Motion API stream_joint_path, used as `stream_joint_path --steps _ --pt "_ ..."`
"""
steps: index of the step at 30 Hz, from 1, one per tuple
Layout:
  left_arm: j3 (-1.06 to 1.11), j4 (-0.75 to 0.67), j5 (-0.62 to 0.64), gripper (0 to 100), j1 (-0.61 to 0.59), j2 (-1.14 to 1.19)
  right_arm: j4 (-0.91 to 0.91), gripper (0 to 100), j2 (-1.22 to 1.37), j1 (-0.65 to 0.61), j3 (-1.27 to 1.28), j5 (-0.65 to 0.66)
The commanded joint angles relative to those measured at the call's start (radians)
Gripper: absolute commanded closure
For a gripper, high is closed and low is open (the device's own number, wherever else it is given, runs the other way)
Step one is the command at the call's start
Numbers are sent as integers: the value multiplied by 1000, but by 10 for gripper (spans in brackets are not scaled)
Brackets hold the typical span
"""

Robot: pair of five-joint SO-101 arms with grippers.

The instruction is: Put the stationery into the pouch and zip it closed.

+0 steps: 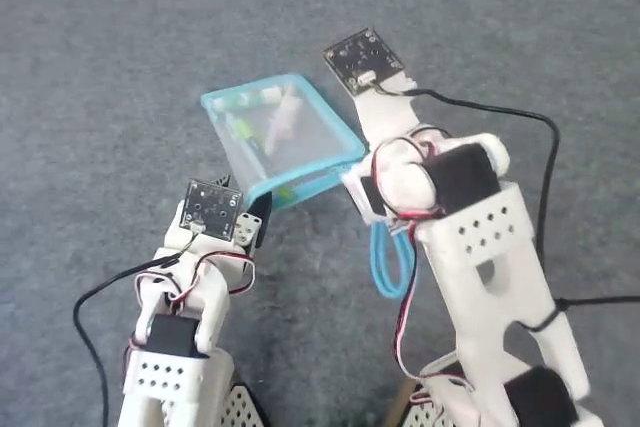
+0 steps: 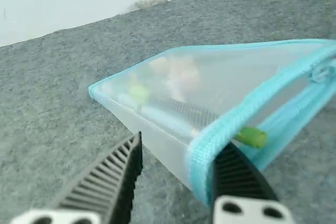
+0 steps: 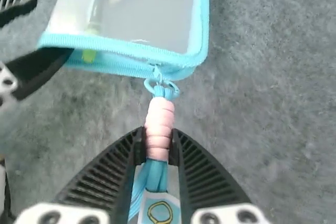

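The pouch [image 1: 290, 142], clear-walled with light blue trim, is seen held up over the grey table [image 1: 100, 97] between the two arms; its zip edge is turned toward the arms. The stationery [image 1: 280, 117] is seen through the clear wall, inside the pouch, as pale and green pieces; a green pen [image 2: 251, 138] is shown with its end between the two blue bands of the trim, close to the corner at the left arm's side.

The left gripper [image 2: 181, 153] is placed at that near corner; its jaws are spread, and the corner of the pouch is set between them; one finger [image 2: 236, 174] is pressed against or just under the blue trim, while the other [image 2: 113, 179] is kept apart from the clear wall.

The right gripper [image 3: 157, 132] is positioned at the other end of the same edge; its jaws are pressed together on the pink zip pull [image 3: 160, 114], which is pinched between the ribbed pads; the pull is tied by a short blue cord to the slider [image 3: 155, 72], and the slider is seated on the zip near the pouch's corner. A blue strap [image 1: 392, 267] is seen hanging in a loop on the table beneath the right arm; whether the zip is fully drawn along the edge cannot be told.
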Motion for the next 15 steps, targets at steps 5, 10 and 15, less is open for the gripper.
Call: stream_joint_path --steps 5,10,15 --pt "-28 -32 -6 808 -11 -8 125 991 -125 -142 -37 81" --pt "-28 -32 -6 809 -26 -11 131 991 -217 -213 -37 91" --pt "-8 -81 -6 857 -63 -14 130 991 -280 -217 37 140"
